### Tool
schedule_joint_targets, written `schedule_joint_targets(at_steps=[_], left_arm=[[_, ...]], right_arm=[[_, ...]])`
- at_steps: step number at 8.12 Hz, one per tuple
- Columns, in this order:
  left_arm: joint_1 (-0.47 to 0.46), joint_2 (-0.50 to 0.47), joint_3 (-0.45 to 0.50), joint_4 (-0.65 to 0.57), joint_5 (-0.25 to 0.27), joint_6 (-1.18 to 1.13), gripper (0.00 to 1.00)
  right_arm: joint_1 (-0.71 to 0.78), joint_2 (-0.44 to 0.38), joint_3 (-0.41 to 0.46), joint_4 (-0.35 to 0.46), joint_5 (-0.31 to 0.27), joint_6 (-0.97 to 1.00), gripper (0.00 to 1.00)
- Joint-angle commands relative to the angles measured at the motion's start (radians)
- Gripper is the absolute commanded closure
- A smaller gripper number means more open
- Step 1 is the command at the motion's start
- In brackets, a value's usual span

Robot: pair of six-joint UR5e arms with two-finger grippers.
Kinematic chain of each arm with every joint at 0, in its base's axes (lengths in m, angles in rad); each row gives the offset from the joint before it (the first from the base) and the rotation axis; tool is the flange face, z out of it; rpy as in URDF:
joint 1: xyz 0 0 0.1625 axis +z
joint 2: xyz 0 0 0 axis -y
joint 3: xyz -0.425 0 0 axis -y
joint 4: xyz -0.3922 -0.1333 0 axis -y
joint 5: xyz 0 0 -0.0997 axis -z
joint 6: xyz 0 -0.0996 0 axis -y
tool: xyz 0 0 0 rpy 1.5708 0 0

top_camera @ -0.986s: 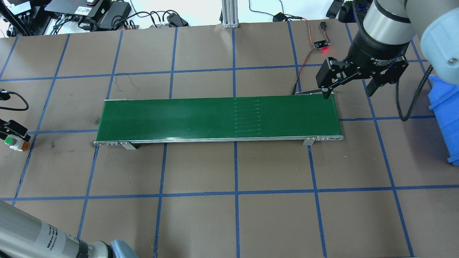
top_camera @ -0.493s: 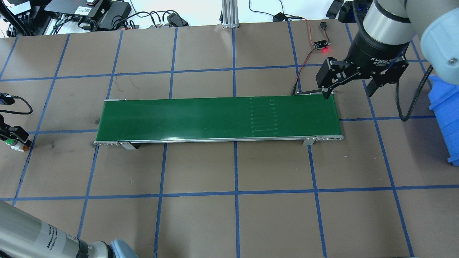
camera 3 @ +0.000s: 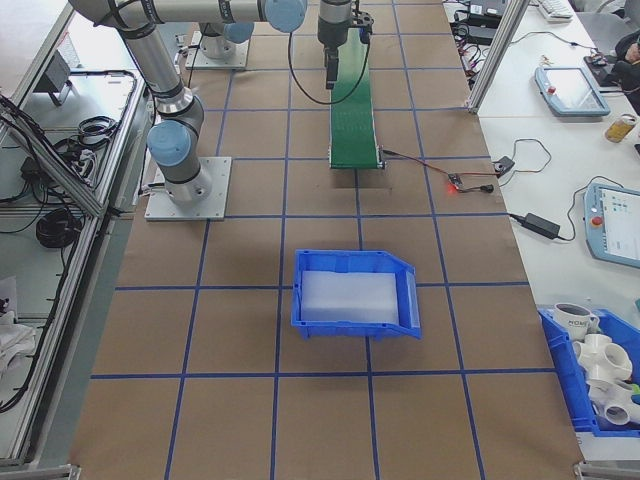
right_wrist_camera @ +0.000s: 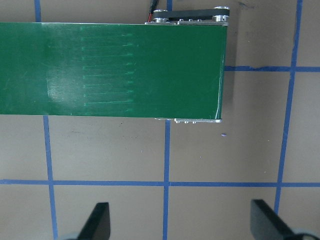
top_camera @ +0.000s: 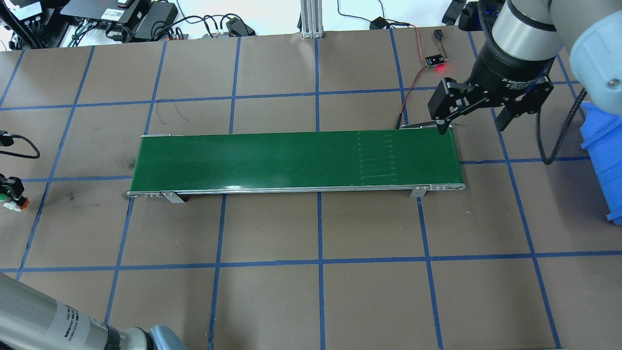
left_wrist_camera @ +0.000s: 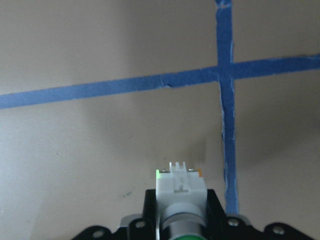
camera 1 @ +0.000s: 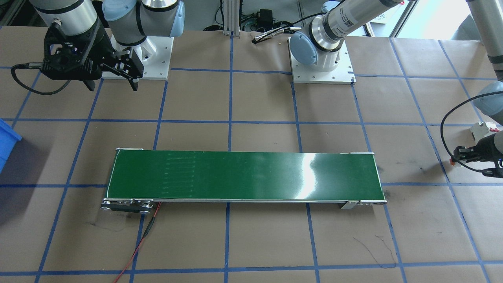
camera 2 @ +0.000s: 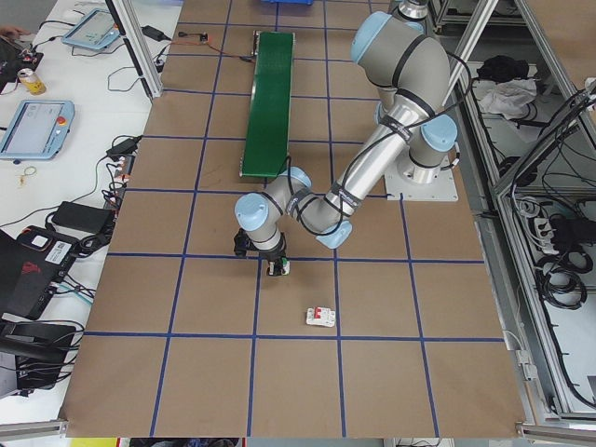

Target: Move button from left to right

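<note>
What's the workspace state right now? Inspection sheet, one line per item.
Surface: brown paper table with a blue tape grid; green conveyor belt at centre, nothing on it.
Job's things: button held between the left gripper jaws, away from the belt's left end.
Clutter: white circuit breaker on the table; blue bin.
Grippers: left shut on the button; right gripper open, over the belt's right end.
Cables: red and black wires to a lit sensor board.
Surroundings: teach pendants on side benches.

"Adaptive" on right gripper [top_camera: 471, 127]
</note>
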Motion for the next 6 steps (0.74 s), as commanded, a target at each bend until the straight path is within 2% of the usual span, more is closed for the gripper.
schedule_joint_targets(at_steps=[1,3,5,6], left_arm=[[-0.029,0.096,0.014,-0.054,0.013,-0.029,1.0],[-0.135,0.204,0.035,-0.158,-0.032,-0.123,1.0],[-0.303,0.273,0.045,-0.332,-0.039,-0.292,1.0],[-0.404,0.29,0.046,-0.35,-0.05,-0.363,1.0]], right_arm=[[0.0,0.0,0.0,0.0,0.0,0.0,0.0],[-0.001,0.0,0.0,0.0,0.0,0.0,0.0],[0.0,0.0,0.0,0.0,0.0,0.0,0.0],[0.0,0.0,0.0,0.0,0.0,0.0,0.0]])
